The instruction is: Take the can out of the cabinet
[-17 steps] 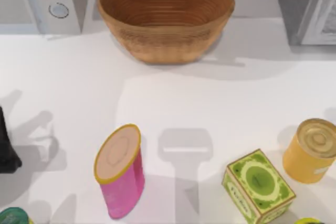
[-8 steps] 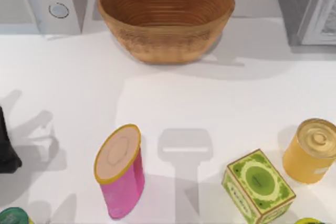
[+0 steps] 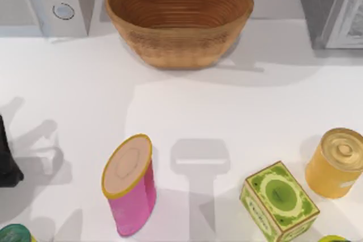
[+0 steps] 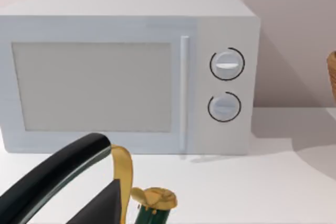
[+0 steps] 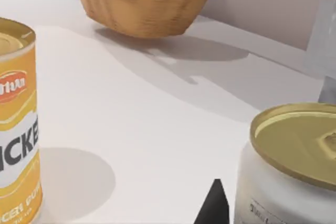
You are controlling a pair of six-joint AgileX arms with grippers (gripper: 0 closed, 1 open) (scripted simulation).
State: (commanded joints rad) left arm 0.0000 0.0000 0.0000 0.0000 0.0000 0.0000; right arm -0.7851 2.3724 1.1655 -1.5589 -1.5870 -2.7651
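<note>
The cabinet (image 3: 326,7) stands at the table's back right, a dark-grey speckled box with a paler door panel (image 3: 350,18); its edge also appears in the right wrist view (image 5: 326,30). Its inside is hidden, so the can in it is out of view. A dark part of my left arm (image 3: 5,162) sits at the table's left edge. In the left wrist view a black part of my left gripper (image 4: 55,177) hangs over a green bottle with a gold top (image 4: 153,205). A dark tip of my right gripper (image 5: 212,209) lies beside a white tin with a gold lid (image 5: 294,171).
A white microwave (image 3: 42,1) stands back left and a woven basket (image 3: 178,18) back centre. At the front, a pink tin (image 3: 130,188) leans, with a green box (image 3: 279,199), a yellow tin (image 3: 337,162) and a green lid (image 3: 12,234) nearby.
</note>
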